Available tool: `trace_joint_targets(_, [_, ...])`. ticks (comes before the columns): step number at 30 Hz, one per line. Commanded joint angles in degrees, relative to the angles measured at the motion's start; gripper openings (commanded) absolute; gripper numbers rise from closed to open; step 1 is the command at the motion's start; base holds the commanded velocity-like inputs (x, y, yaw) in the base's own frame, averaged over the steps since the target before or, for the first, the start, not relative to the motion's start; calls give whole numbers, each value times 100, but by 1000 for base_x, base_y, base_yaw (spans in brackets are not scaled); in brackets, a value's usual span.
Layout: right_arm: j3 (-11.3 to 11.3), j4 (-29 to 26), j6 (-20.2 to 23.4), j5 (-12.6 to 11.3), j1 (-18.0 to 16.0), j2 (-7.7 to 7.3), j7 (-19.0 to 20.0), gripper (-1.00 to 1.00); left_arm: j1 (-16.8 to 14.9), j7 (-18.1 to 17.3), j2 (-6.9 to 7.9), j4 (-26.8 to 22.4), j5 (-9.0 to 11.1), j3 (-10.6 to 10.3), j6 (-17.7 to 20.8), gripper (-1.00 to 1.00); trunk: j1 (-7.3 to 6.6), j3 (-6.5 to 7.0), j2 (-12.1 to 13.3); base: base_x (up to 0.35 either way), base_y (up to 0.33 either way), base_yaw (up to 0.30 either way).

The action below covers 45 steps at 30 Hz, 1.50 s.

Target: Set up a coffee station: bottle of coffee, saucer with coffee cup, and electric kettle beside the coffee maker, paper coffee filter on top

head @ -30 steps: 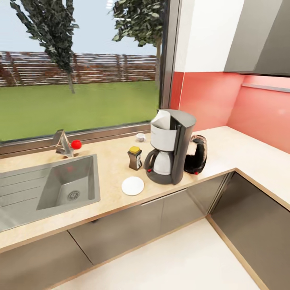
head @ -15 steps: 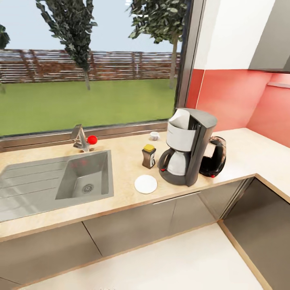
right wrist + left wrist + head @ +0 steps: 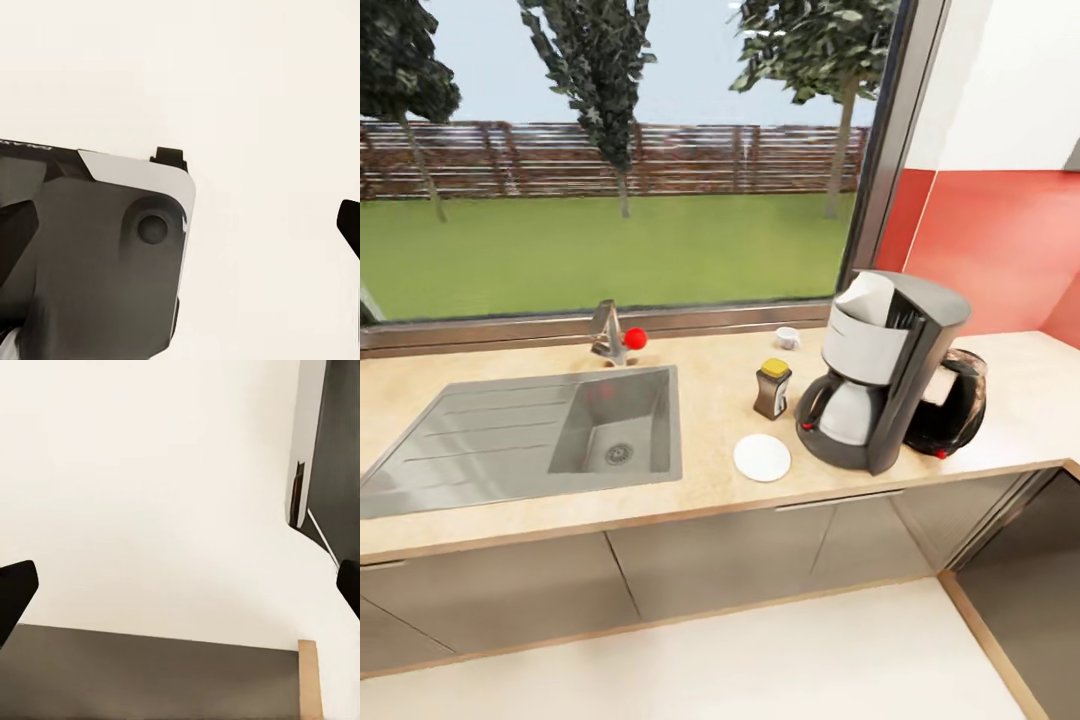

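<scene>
The coffee maker [image 3: 890, 385] stands on the kitchen countertop [image 3: 710, 400] at the right, with a white paper coffee filter [image 3: 866, 297] poking up from its top. The electric kettle [image 3: 957, 403] sits close against its right side. Left of the machine stands the bottle of coffee [image 3: 772, 388], and the saucer [image 3: 762, 457] lies bare near the front edge. The coffee cup [image 3: 787, 337] is apart from them, back by the window sill. My left gripper [image 3: 180, 589] hangs open over pale floor. Over floor too, my right gripper [image 3: 180, 225] is open and holds nothing.
A steel sink [image 3: 540, 430] with a tap [image 3: 607, 335] and a red ball [image 3: 635, 338] takes up the worktop's left half. Dark grey cabinets [image 3: 760, 550] run below, turning a corner at the right. A dark part of the robot's body [image 3: 97, 255] lies under the right gripper.
The whole head view has shifted so the counter's things sit further right and more sink shows. That is camera motion; nothing on the counter moved.
</scene>
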Motion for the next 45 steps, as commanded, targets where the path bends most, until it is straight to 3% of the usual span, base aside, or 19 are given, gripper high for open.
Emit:
trace_joint_targets(1, [39,-6,12,37,-1,-2,-1,100,1,10,-10,3,48,-49,-11,100,3,-13,-10,0,0,271])
trace_joint_targets(28, [39,-6,3,36,-1,-2,-10,100,14,37,-41,-79,91,-25,-70,100,3,-84,-10,0,0,268])
trace_joint_targets(45, [35,-11,-45,22,-1,39,-10,100,-33,29,-32,-99,75,-58,-89,100,3,-87,-10,-217,0,17])
